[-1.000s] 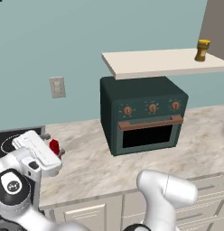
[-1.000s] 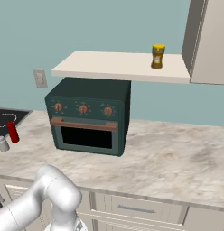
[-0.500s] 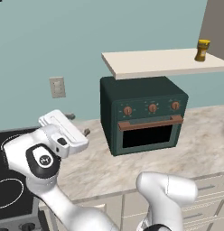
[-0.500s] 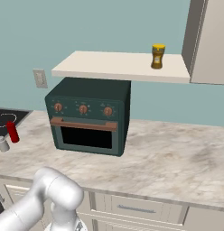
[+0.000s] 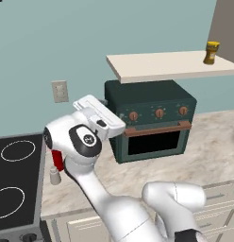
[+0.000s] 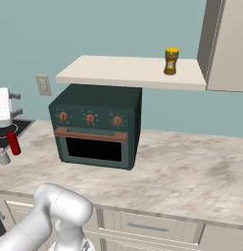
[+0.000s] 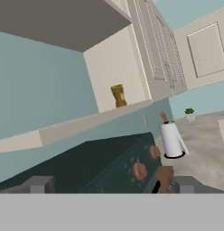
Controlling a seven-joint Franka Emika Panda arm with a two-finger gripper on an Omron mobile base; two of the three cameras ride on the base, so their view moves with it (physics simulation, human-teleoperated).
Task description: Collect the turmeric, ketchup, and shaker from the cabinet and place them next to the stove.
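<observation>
Left base view: the white two-finger gripper (image 5: 105,105) was raised above the marble counter (image 5: 204,146), in front of the upper left corner of the dark green toaster oven with copper knobs (image 5: 149,118); its fingers were hidden behind the hand there. The small squat jar of yellow-orange turmeric with a yellow lid (image 5: 211,52) stood upright near the right end of the pale cream cabinet shelf board (image 5: 156,66), above the oven. The slim red ketchup squeeze bottle (image 5: 56,158) stood on the counter just right of the flat black stove with white ring outlines (image 5: 17,179), partly hidden behind the arm, and the small grey-silver shaker (image 5: 54,176) stood just in front of it. A beige wall outlet (image 5: 59,90) sat on the teal wall. Right base view: turmeric jar (image 6: 171,61) on the shelf (image 6: 118,73), near the taupe cabinet door (image 6: 226,44); ketchup (image 6: 13,143) and shaker (image 6: 3,156) close together at the counter's left edge, beside the stove (image 6: 6,139); the oven (image 6: 96,125) sat under the shelf. Hand view: the two dark finger tips (image 7: 39,184) stood wide apart with nothing between them, pointed up over the oven (image 7: 95,167) toward the turmeric (image 7: 118,95) on the shelf (image 7: 77,124). A white paper towel roll (image 7: 170,139) and a small potted plant (image 7: 189,113) stood on the counter farther off.
</observation>
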